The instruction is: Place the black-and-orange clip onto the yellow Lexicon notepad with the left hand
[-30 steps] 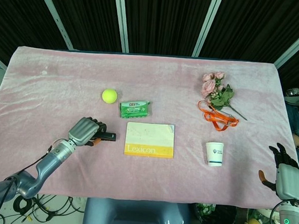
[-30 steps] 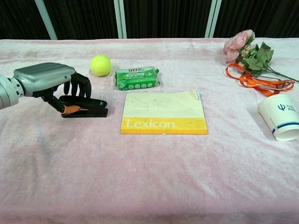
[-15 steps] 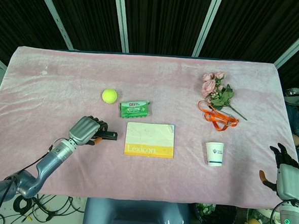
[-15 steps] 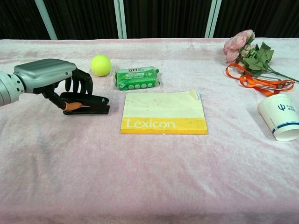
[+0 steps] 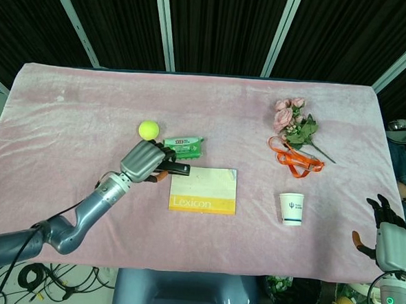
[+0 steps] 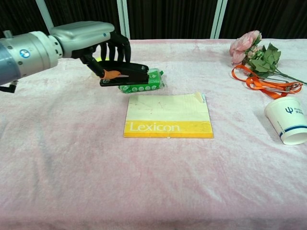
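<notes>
The left hand (image 6: 98, 38) grasped the black-and-orange clip (image 6: 124, 75), held aloft just beyond the yellow Lexicon notepad (image 6: 168, 116)'s far-left corner. The right hand (image 5: 389, 236) hung released, well right of the notepad.

Robot lab: pink-clothed table (image 5: 68, 109), black curtained backdrop (image 5: 217, 29), floor cables (image 5: 36, 280).

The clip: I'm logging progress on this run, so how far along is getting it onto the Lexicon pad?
Done: the left hand has picked up the black-and-orange clip and holds it above the cloth, in front of the green packet.
In hand: carrying it toward the yellow Lexicon notepad; its tip nears the pad's far left corner.
Left: bring it over the pad, set it down, release.
The right hand is idle at the table's edge.
</notes>
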Robot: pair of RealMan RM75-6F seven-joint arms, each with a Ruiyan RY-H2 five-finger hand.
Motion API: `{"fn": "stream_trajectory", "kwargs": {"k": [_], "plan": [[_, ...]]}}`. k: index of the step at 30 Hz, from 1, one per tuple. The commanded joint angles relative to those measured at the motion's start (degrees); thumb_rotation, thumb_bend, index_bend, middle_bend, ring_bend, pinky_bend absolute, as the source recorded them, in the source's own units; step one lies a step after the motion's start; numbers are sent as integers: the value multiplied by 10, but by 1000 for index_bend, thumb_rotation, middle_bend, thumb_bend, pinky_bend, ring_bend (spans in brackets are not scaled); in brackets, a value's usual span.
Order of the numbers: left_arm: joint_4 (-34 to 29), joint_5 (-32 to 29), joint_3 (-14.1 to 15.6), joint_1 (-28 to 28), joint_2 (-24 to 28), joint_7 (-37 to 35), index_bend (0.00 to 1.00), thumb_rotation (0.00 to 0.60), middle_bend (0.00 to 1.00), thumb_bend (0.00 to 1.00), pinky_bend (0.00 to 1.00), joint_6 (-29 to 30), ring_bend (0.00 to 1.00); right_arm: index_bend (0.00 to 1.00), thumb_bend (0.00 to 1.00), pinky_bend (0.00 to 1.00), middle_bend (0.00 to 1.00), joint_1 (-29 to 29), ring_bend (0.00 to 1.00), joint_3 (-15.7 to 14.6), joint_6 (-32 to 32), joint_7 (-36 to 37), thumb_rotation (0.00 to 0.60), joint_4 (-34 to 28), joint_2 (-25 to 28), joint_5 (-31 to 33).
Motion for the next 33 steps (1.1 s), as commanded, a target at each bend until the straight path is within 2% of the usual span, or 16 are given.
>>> {"fn": "stream_trajectory", "kwargs": {"k": [1, 6, 13, 17, 20, 25, 28, 30, 33], "plan": [[-11, -79, -31, -44, -37, 73, 465, 600, 583, 413, 443, -49, 416, 175, 245, 233, 64, 0, 190, 1, 0, 1, 600, 0, 0, 0], [-12, -154, -47, -67, -80, 132, 464, 600, 584, 413, 444, -46, 418, 175, 245, 233, 64, -1, 190, 0, -1, 4, 600, 0, 3, 2], [-3, -246, -45, -95, -119, 204, 460, 600, 581, 408, 445, -43, 418, 175, 244, 233, 64, -1, 190, -1, -1, 5, 600, 0, 2, 0], [4, -267, -39, -102, -135, 225, 455, 600, 570, 404, 445, -28, 409, 175, 245, 233, 64, -1, 190, -1, -1, 5, 600, 1, 2, -1], [12, -276, -34, -104, -141, 229, 449, 600, 551, 365, 441, -26, 391, 175, 245, 233, 64, -2, 190, 0, 0, 7, 600, 1, 3, -1], [21, -281, -35, -108, -148, 223, 386, 600, 469, 248, 421, -23, 324, 175, 244, 233, 64, -1, 190, -1, -2, 8, 600, 0, 3, -1], [25, -279, -32, -109, -150, 222, 327, 600, 384, 137, 373, -22, 231, 175, 245, 233, 64, -1, 190, -1, -1, 9, 600, 0, 3, -2], [27, -281, -29, -110, -150, 224, 268, 600, 295, 45, 294, -23, 127, 175, 245, 233, 64, -2, 190, -1, -1, 9, 600, 0, 3, -2], [27, -288, -31, -109, -153, 221, 195, 600, 177, 0, 149, -16, 13, 175, 245, 233, 64, -2, 190, -1, 0, 9, 600, 0, 4, -2]]}}
